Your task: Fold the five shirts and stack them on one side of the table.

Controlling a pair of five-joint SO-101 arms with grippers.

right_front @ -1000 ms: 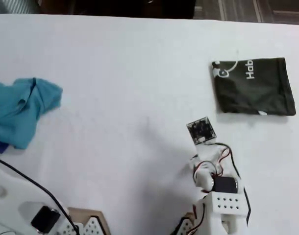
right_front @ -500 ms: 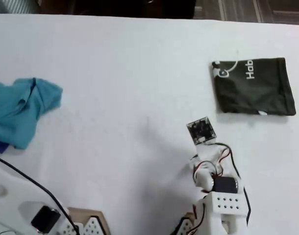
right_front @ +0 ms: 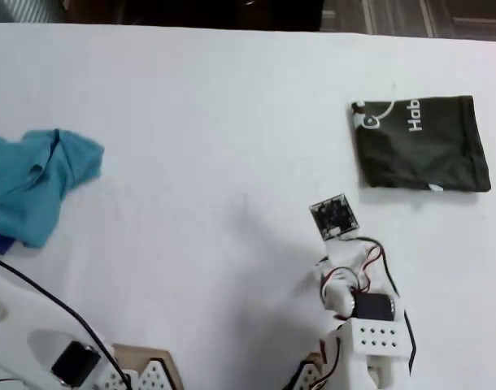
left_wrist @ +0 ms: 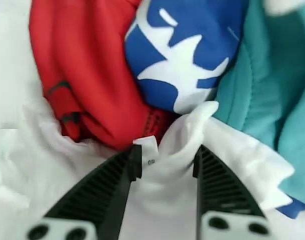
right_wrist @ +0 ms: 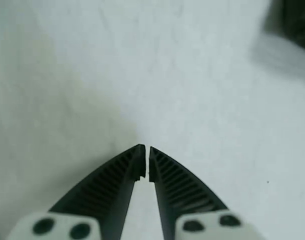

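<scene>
Looking down, I see a folded black shirt (right_front: 419, 145) at the table's (right_front: 215, 122) right and a teal shirt (right_front: 36, 183) heaped at its left. My left gripper (left_wrist: 166, 161) stands open around a ridge of the white shirt (left_wrist: 185, 132) just beside the red shirt (left_wrist: 87, 65), which may drag along tangled. My right gripper (right_wrist: 146, 162) hangs clenched and empty over the table.

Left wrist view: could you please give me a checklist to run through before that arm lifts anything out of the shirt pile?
1. White shirt fold between the fingers of the left gripper: ok.
2. Only white cloth between the fingers; red shirt and blue-and-white shirt lie beyond the tips: ok.
3. Teal shirt free of the white one: cannot tell.
4. Bare table for spreading: ok.
5. Right gripper shut, empty, apart from the folded black shirt: ok.
</scene>
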